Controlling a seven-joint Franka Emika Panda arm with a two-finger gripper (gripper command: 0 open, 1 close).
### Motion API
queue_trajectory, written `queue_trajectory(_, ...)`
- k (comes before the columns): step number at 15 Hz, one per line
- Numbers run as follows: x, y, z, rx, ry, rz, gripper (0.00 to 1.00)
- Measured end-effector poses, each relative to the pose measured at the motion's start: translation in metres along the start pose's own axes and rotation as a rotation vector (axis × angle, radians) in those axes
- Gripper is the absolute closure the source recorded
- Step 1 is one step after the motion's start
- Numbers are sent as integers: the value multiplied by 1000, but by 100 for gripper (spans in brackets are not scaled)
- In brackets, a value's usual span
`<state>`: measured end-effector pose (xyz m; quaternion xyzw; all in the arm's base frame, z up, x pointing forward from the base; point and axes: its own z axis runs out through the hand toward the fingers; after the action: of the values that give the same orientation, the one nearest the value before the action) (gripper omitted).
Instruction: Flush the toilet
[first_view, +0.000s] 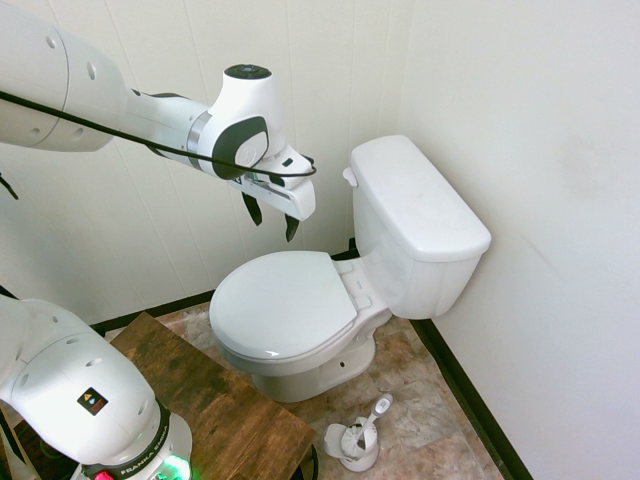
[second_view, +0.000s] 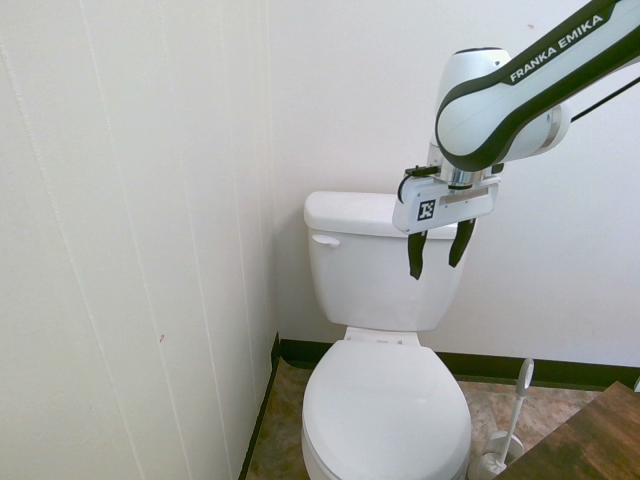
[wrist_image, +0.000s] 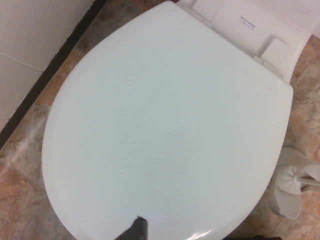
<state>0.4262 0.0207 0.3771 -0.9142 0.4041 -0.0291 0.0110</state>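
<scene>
So from where I'm standing, going left to right: there's a brown wooden table (first_view: 210, 400) down low by the arm, and then the gripper (first_view: 274, 230), hanging in the air above the toilet's closed seat lid (first_view: 285, 305). Its two dark fingers point down and sit well apart with a clear gap, nothing between them, touching nothing as far as I can see. The toilet (first_view: 395, 285) stands in the corner, lid down, tank against the plain wall. The little flush lever (first_view: 350, 177) is on the tank's front, up near the top at the end by the panelled wall. Next is the toilet brush (first_view: 367, 425) in its holder on the floor, and furthest over is the far end of the tank lid (first_view: 455, 235). IMO the job's at the very start: lining up on that lever. I'd bring the fingers closer together so they make one solid pusher, slide across towards the panelled wall, and get the tips just above the lever's free end, clear of the tank lid's overhang. Then press straight down, slow and steady, all the way. Pushing into the porcelain won't flush anything, and coming in too high probably bumps the lid, lol.
</scene>
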Motion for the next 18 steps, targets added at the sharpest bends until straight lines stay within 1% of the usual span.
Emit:
queue_trajectory(4,0,-10,3,9,2,3,0)
queue_trajectory(8,0,-67,3,80,52,41,0)
queue_trajectory(9,3,-83,7,97,77,59,100)
queue_trajectory(14,34,-154,44,136,191,156,100)
queue_trajectory(18,71,-193,64,167,260,242,100)
